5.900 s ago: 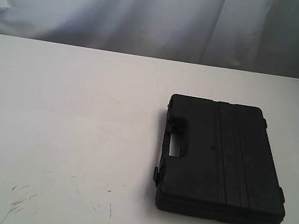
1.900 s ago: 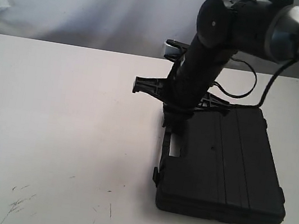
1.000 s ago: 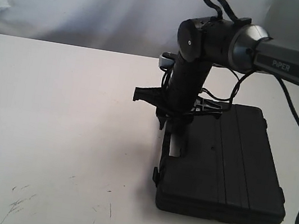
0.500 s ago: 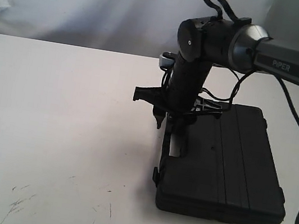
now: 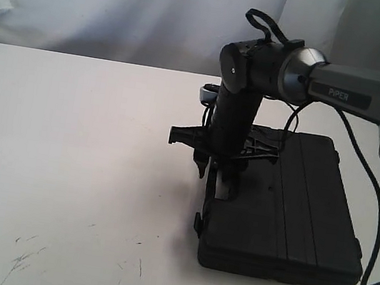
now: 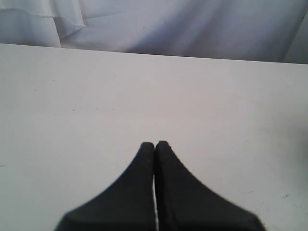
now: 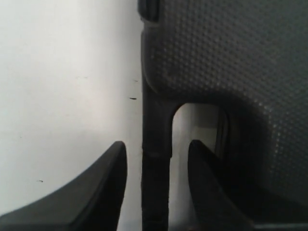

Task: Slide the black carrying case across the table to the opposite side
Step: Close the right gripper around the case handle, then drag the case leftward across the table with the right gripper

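one case (image 5: 288, 209), one table (image 5: 63, 166)

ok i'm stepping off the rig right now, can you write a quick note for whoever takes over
Left pincer: shut, empty, hanging over bare table.
Right pincer: open, straddling the handle bar of the case, one finger in the cut-out and one outside it; neither clamps the bar.
The case lies flat, lid up, on the right part of the table in the exterior view.
Done: right arm is placed at the handle.
Left: grip or hook the handle, then slide the case to the opposite side.
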